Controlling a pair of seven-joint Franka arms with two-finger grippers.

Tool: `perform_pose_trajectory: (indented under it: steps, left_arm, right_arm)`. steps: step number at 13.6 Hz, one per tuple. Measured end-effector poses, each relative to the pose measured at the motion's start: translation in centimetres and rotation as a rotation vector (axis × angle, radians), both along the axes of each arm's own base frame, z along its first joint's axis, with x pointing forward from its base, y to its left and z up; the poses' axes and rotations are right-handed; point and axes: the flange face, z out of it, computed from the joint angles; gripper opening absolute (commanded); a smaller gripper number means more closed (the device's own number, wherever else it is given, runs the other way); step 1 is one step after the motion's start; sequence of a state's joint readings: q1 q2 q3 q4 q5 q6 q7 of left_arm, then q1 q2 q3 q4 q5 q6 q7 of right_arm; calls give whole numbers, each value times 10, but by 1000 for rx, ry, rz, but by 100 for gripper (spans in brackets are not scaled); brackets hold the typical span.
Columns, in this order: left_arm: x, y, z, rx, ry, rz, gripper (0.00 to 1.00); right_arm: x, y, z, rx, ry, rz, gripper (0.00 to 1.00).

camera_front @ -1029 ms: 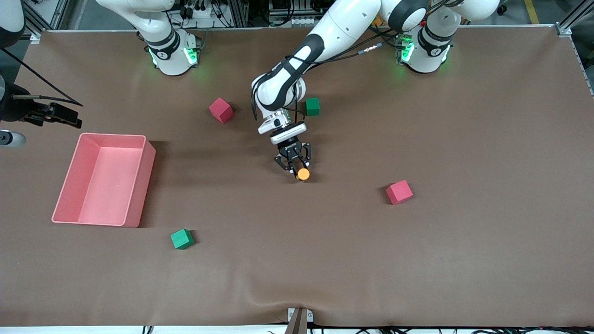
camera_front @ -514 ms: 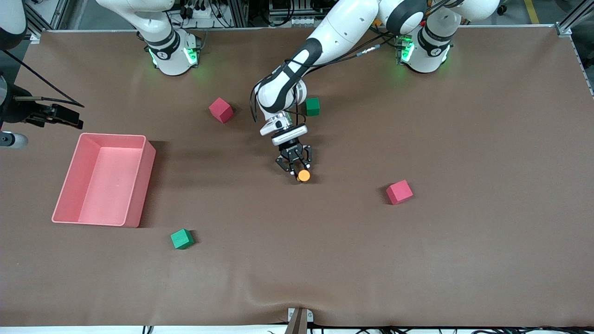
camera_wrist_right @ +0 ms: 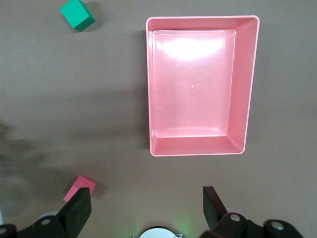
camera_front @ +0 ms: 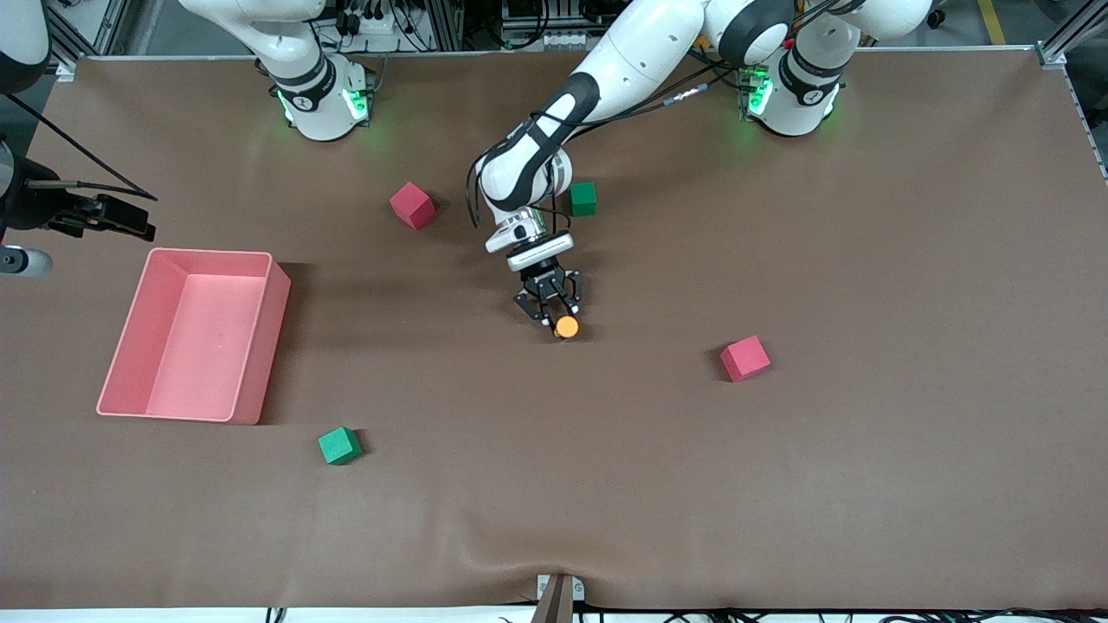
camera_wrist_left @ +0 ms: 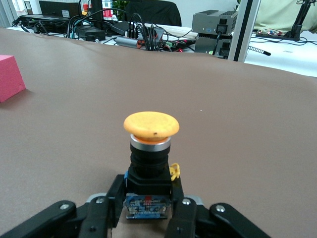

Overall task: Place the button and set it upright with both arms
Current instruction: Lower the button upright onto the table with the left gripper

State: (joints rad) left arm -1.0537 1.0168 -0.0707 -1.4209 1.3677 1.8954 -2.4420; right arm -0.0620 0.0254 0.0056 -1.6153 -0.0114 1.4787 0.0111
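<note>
Left gripper (camera_front: pixel 558 318) clamped on button (camera_front: pixel 566 326), mid-worktop (camera_front: pixel 866 476).
Button upright, orange cap up, base between the fingers (camera_wrist_left: pixel 185 218). Right gripper (camera_wrist_right: pixel 146 210) waits over pink bin (camera_wrist_right: pixel 198 148), fingers apart.

A brown mat (camera_front: pixel 866 476) is spread over the whole table. Along the table's edge, aluminium frame posts (camera_wrist_left: pixel 246 29), cables (camera_wrist_left: pixel 143 34) and grey electronics boxes (camera_wrist_left: pixel 213 22) are seen. Above the cables, a dark chair back (camera_wrist_left: pixel 153 11) is visible. The mat is evenly lit, with soft shadows.
</note>
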Motion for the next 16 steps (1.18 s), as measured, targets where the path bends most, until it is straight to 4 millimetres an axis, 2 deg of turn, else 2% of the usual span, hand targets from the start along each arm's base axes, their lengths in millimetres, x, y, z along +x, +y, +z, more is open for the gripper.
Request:
perform_pose_trajectory:
  steps: [2,3,7,9,10,16]
  left_arm:
    - [0,0,0,1,-1,-2,58]
    - [0,0,0,2,-1,-2,59]
    - [-1,0,0,3,-3,-4,76]
    - [-1,0,0,3,-4,-4,96]
    - [0,-1,0,2,-5,-4,100]
    - [-1,-8,11,8,-13,-16,100]
  right_arm:
    - [0,0,0,0,0,0,100]
    - [0,0,0,0,0,0,100]
    - [0,0,0,0,0,0,100]
    - [0,0,0,0,0,0,100]
    - [0,0,0,0,0,0,100]
    - [1,0,1,-1,-10,0,100]
